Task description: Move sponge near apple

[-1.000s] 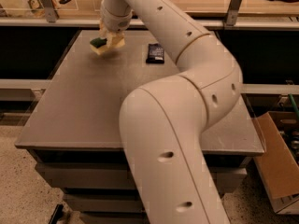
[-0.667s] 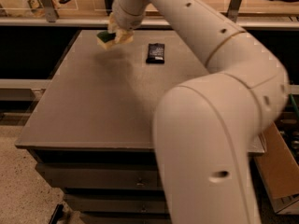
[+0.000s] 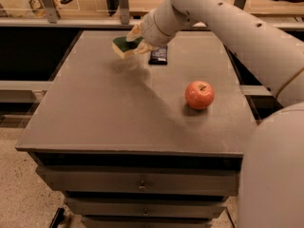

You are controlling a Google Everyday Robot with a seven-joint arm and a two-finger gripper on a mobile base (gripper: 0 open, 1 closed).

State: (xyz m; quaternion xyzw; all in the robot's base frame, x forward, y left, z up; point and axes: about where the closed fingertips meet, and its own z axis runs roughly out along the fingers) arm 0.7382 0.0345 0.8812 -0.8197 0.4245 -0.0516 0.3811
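The sponge [image 3: 125,46], dark green on top with pale yellow foam below, hangs in the air above the far left part of the grey table [image 3: 95,113]. My gripper [image 3: 135,41] is shut on the sponge and holds it clear of the surface; its shadow falls on the table below. The apple [image 3: 199,95], red-orange with a dimpled top and short stem, sits on the table to the right, well in front and to the right of the sponge. My white arm reaches in from the upper right.
A flat black packet [image 3: 158,55] lies on the table just right of the gripper, partly behind it. Drawers [image 3: 140,186] run below the table's front edge. A railing [image 3: 71,22] and shelf stand behind the table.
The arm has swung aside, and the apple now shows. The gripper with the sponge has shifted to the right above the far left of the table.
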